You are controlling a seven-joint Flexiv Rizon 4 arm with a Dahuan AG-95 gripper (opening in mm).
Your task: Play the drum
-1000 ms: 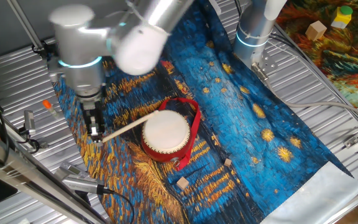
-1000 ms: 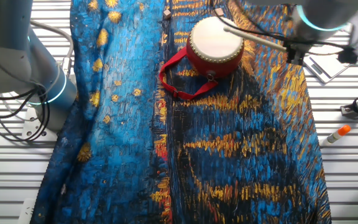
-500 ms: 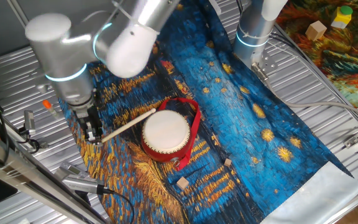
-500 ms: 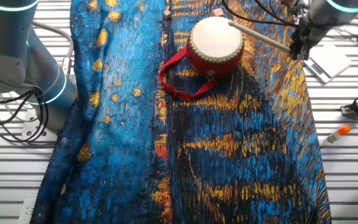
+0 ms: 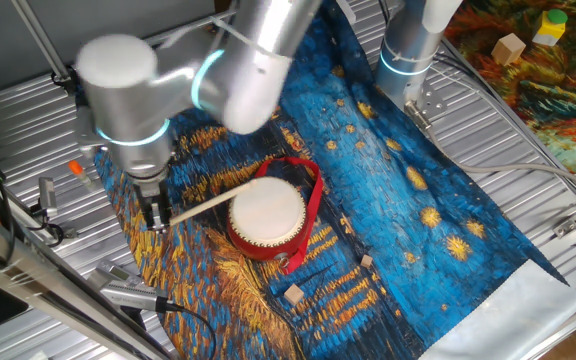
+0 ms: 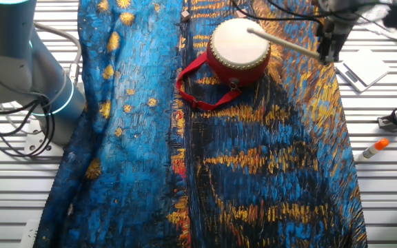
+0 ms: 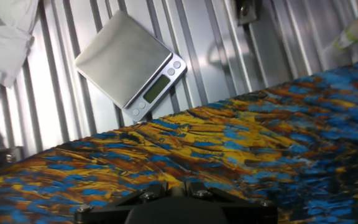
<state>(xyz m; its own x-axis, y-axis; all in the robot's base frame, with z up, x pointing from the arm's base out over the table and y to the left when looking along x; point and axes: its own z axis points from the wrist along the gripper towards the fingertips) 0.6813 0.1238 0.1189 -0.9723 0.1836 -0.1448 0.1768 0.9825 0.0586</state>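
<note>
1. Drumming is my step now: my gripper [image 5: 156, 216] pinches the thin wooden stick [image 5: 208, 199] at its far end, jaws pressed onto it.
2. I judge short, light taps from the wrist best, landing the tip flat on the skin, not the studded rim.
3. The drum [image 5: 267, 218] sits on the painted cloth [image 5: 408, 180], beside me, stick tip over its top.
4. Its skin is smooth and cream-white, its body red and round, with a red ribbon strap [image 6: 202, 96] lying limp.

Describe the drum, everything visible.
The drum is small and round, with a red body and a cream-white skin edged with studs. It sits upright on the painted cloth, and a red ribbon strap loops off its side onto the cloth. The thin wooden stick, held by the gripper, has its tip over the skin's rim.
</note>
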